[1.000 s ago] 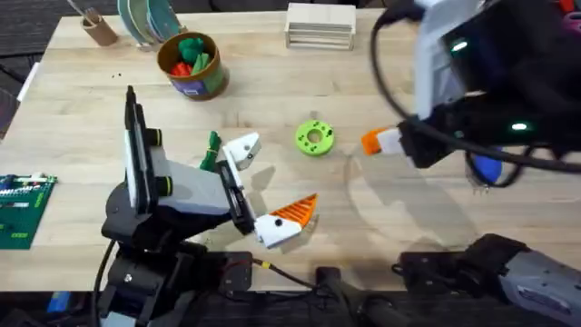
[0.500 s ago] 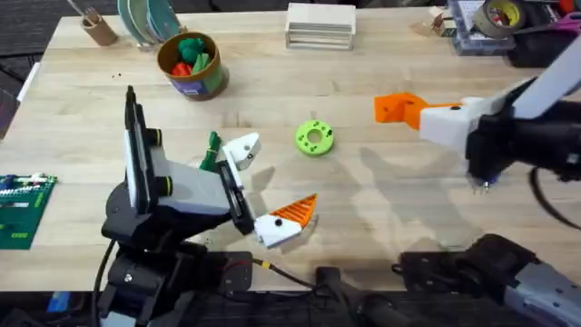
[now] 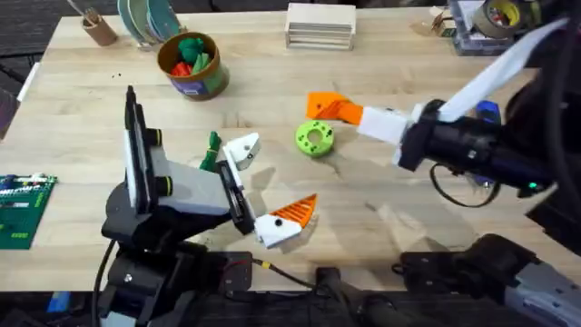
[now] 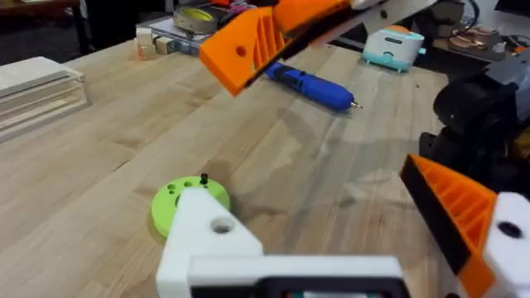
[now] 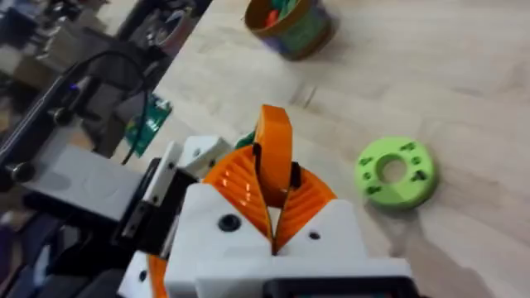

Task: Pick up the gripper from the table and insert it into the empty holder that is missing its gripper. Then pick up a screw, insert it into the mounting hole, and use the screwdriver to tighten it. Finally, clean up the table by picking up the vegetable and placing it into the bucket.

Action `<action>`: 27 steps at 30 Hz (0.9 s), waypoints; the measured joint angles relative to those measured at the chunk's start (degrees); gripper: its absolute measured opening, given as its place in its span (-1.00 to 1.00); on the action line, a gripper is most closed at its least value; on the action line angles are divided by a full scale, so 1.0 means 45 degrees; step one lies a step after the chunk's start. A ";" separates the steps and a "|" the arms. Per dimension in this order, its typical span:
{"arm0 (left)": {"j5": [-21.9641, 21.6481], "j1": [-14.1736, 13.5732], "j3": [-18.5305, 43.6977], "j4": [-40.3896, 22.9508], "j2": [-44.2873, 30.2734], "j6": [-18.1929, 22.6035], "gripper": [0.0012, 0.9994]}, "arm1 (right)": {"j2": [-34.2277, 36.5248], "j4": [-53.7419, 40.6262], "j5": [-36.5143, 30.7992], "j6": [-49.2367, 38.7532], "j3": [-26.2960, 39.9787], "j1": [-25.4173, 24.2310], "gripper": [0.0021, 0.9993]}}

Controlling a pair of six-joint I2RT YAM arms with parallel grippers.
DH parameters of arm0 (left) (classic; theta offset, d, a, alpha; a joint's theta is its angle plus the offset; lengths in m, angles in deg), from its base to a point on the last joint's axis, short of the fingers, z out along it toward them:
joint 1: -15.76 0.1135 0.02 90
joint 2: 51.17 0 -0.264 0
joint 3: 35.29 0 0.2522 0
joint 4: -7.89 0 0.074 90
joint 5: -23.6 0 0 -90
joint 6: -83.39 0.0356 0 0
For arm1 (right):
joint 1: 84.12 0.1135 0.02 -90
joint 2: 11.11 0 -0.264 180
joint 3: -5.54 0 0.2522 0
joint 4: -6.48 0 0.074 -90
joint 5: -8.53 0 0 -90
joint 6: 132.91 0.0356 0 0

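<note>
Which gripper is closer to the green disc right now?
Right. The right gripper hovers just beside the green disc; the left gripper sits farther off, toward the left arm's base.

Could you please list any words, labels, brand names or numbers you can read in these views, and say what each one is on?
No text can be read in any view.
The bucket has a printed side, too small to read.
The green circuit board has white markings, too blurred to read.
The blue screwdriver shows no legible label.
</note>
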 joint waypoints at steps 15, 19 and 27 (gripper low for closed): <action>0.0000 0.0000 0.0000 0.0000 -0.0002 0.0002 0.99 | 0.3941 0.3167 0.5152 0.1845 -0.0188 0.0000 -0.97; -0.0018 0.0000 0.0000 0.0000 -0.0001 0.0000 0.99 | 0.4848 0.4213 0.6250 0.1976 -0.0188 0.0000 -0.97; -0.0015 0.0000 0.0000 0.0000 0.0000 0.0005 0.99 | 0.6309 0.5099 0.7997 0.2076 -0.0198 0.0000 -0.97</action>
